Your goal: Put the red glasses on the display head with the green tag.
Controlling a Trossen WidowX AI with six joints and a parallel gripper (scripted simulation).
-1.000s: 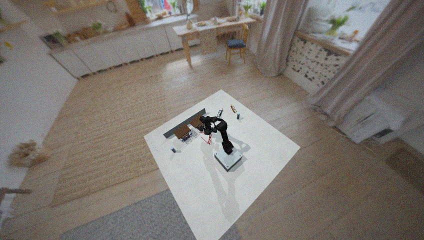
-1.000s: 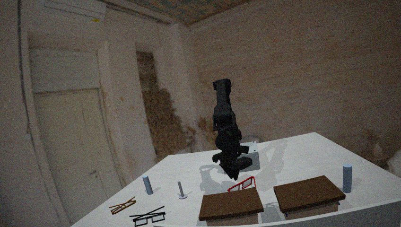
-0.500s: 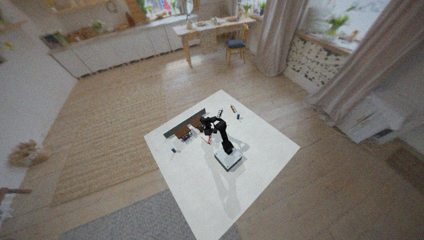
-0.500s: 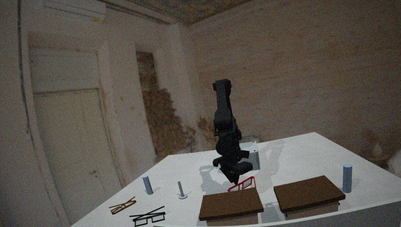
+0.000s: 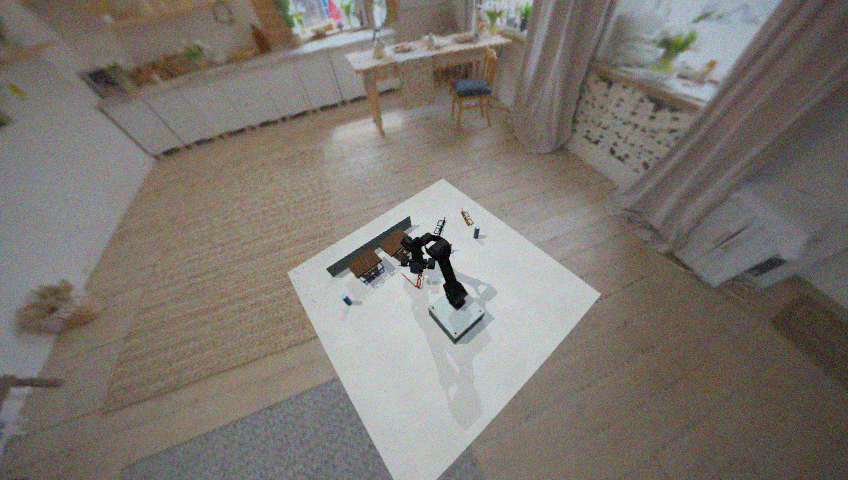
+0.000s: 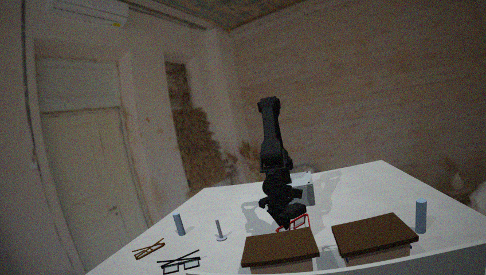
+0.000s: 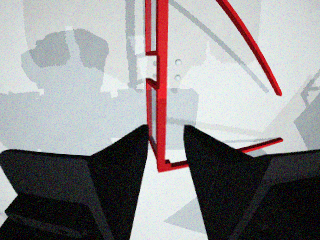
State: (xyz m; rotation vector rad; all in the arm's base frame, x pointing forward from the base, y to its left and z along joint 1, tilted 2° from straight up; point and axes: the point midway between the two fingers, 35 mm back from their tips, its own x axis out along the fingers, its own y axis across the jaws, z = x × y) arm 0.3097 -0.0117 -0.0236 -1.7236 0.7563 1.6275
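The gripper is partly open, a small gap, and has hold of nothing. The red glasses are on the table, behind the left head in the exterior view. The front lies between the fingertips, near one hinge. For good grasp, I would centre the fingers about the rim, go down straight, then close softly, because an off-centre hold may let the glasses turn.
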